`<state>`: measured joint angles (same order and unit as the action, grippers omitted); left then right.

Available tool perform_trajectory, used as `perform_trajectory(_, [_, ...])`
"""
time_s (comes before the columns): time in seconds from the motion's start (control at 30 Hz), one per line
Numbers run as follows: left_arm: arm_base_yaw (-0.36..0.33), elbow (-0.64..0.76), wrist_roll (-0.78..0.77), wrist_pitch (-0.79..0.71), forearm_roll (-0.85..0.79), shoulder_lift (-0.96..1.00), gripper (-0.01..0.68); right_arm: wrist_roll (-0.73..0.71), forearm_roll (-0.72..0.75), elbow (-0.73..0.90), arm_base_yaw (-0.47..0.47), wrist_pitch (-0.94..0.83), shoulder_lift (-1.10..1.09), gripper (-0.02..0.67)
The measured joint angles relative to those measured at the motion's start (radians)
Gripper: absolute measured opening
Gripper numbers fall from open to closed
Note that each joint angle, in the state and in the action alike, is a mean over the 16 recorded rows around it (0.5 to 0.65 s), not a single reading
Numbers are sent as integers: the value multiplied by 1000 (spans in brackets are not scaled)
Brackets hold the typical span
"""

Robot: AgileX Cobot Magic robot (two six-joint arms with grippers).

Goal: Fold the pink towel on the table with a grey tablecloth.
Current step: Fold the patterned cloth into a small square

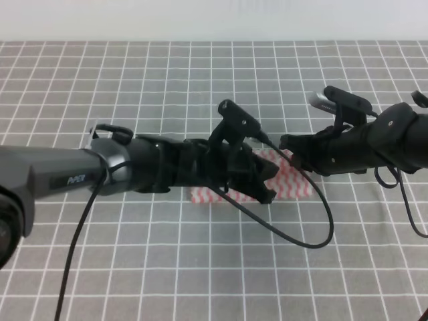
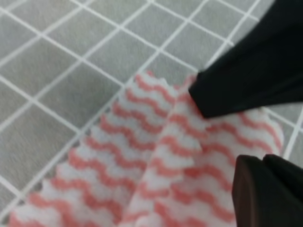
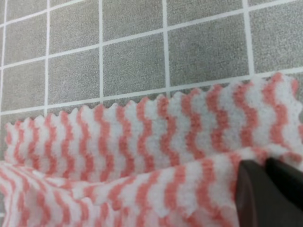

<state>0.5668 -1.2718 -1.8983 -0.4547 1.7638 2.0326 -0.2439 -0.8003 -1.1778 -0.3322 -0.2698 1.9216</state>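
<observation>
Tools, two: left tool (image 1: pixel 257 184) and right tool (image 1: pixel 289 148) clamped on one pink towel (image 1: pixel 294 184).

A pale, plain wall (image 1: pixel 134 20) runs along the far edge, evenly lit with soft, shadowless light.

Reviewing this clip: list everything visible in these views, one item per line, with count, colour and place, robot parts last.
pink towel: one, pink-red and white wavy stripes, table centre, partly under the arms, a layer lifted over itself.
table with a grey tablecloth: one, grey with white grid, fills the view.
cables: black, trailing from both arms.
left pincer: one, black, over the towel's middle.
right pincer: one, black, at the towel's right edge.
</observation>
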Motion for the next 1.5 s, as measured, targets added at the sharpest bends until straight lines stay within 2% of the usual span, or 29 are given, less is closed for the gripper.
perform_trajectory(0.83, [12, -111, -9, -20, -14, 96, 0, 0, 0, 1, 0, -6, 0, -1])
perform_trajectory(1.17, [12, -126, 45, -47, -125, 96, 0, 0, 0, 1, 0, -3, -1, -1])
perform_trajectory(1.5, [11, -127, 84, -8, -203, 97, 0, 0, 0, 0, 0, 0, -1, -1])
